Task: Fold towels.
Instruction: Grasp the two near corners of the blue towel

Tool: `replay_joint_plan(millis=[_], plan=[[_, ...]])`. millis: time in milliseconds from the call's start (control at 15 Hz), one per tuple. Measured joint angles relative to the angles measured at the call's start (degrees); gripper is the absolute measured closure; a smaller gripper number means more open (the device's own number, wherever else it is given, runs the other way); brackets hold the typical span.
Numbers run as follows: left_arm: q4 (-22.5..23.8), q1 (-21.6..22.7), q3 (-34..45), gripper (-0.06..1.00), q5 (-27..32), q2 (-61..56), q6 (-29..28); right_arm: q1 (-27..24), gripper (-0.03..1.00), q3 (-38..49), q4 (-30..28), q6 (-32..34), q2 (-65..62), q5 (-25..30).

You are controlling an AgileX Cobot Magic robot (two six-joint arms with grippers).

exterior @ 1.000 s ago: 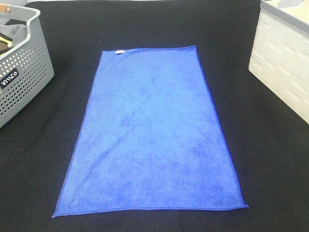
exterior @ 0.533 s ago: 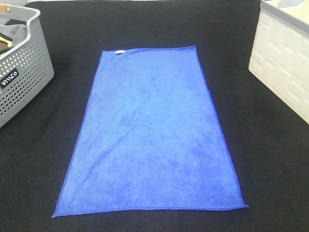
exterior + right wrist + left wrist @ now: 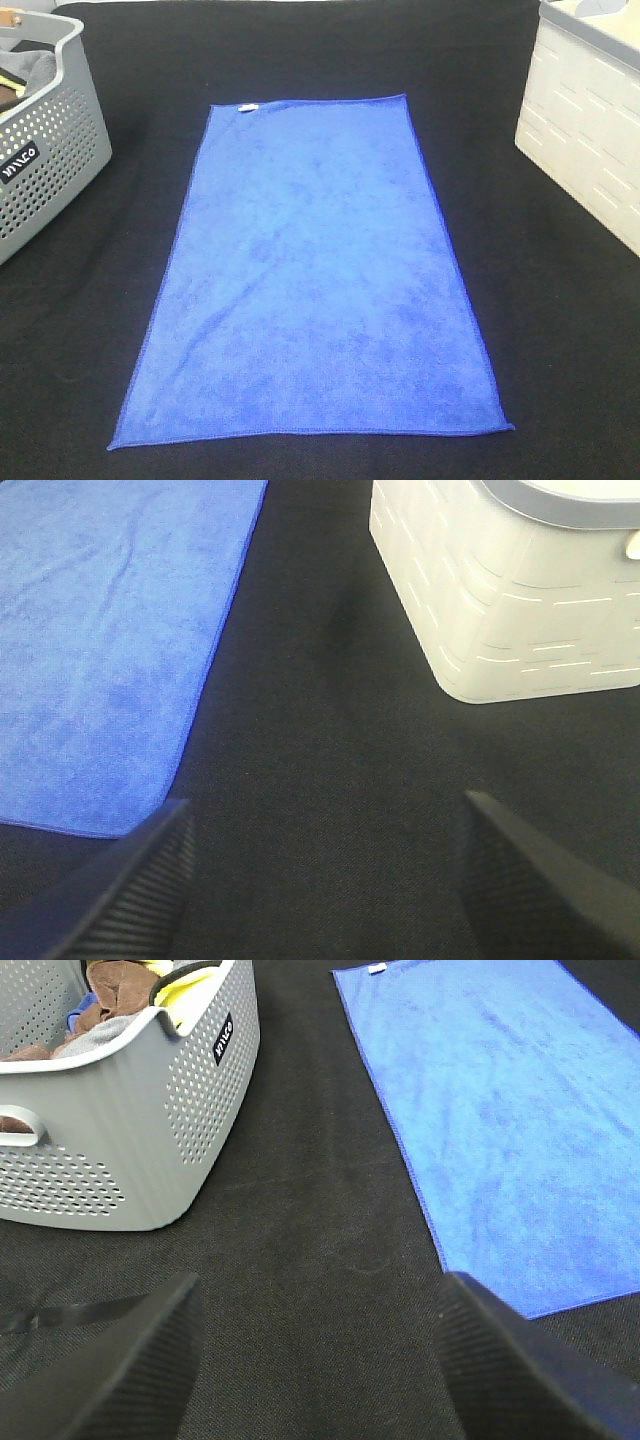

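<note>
While a grey basket (image 3: 45, 150) and white bin (image 3: 585, 130) flank it, we see the towel (image 3: 315, 280) flat between our left gripper (image 3: 320, 1310) and right gripper (image 3: 328, 815), both spread wide, touching neither.

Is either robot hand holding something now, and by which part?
Nothing is held. The left hand and right hand are open and empty, apart from the flat royal-blue microfibre towel.

Black ribbed tool fingers (image 3: 120, 1370)

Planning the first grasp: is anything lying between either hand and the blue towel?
Nothing visible. Only bare black tabletop lies between the left hand and the blue towel, and likewise for the right hand.
</note>
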Motion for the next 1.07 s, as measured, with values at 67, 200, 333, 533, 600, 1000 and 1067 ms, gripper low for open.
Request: replay_joint_plan(millis=[67, 200, 333, 533, 600, 1000, 1067], plan=[[0.0, 0.0, 0.0, 0.3, 0.0, 0.0, 0.0, 0.0, 0.28, 0.0, 0.0, 0.0, 0.0, 0.0], [0.0, 0.0, 0.0, 0.3, 0.0, 0.0, 0.0, 0.0, 0.28, 0.0, 0.0, 0.0, 0.0, 0.0], [0.0, 0.0, 0.0, 0.3, 0.0, 0.0, 0.0, 0.0, 0.28, 0.0, 0.0, 0.0, 0.0, 0.0], [0.0, 0.0, 0.0, 0.3, 0.0, 0.0, 0.0, 0.0, 0.28, 0.0, 0.0, 0.0, 0.0, 0.0], [0.0, 0.0, 0.0, 0.3, 0.0, 0.0, 0.0, 0.0, 0.28, 0.0, 0.0, 0.0, 0.0, 0.0], [0.0, 0.0, 0.0, 0.3, 0.0, 0.0, 0.0, 0.0, 0.28, 0.0, 0.0, 0.0, 0.0, 0.0], [0.0, 0.0, 0.0, 0.3, 0.0, 0.0, 0.0, 0.0, 0.28, 0.0, 0.0, 0.0, 0.0, 0.0]])
